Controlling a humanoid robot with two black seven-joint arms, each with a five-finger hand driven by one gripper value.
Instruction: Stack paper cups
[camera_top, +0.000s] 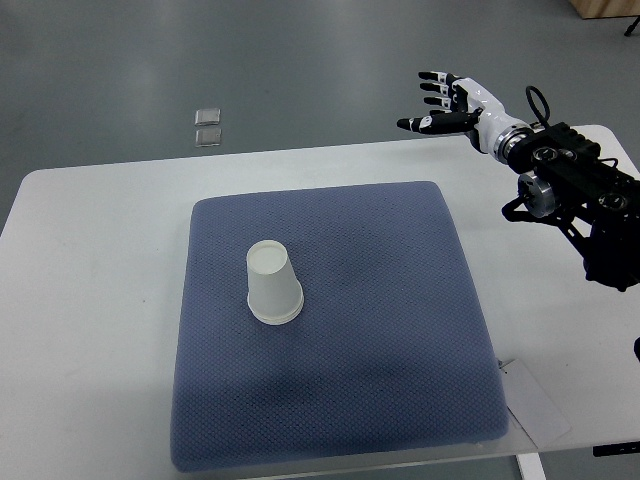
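A white paper cup (272, 284) stands upside down on the blue-grey mat (380, 330), left of the mat's middle. It may be more than one cup nested; I cannot tell. My right hand (440, 103) hovers high at the back right, past the table's far edge, fingers spread and holding nothing. It is far from the cup. The left arm does not show.
The mat lies on a white table (90, 300). Two small clear squares (208, 126) lie on the grey floor behind the table. A white sheet (535, 405) pokes out at the mat's front right corner. My right arm's black body (585, 195) hangs over the table's right side.
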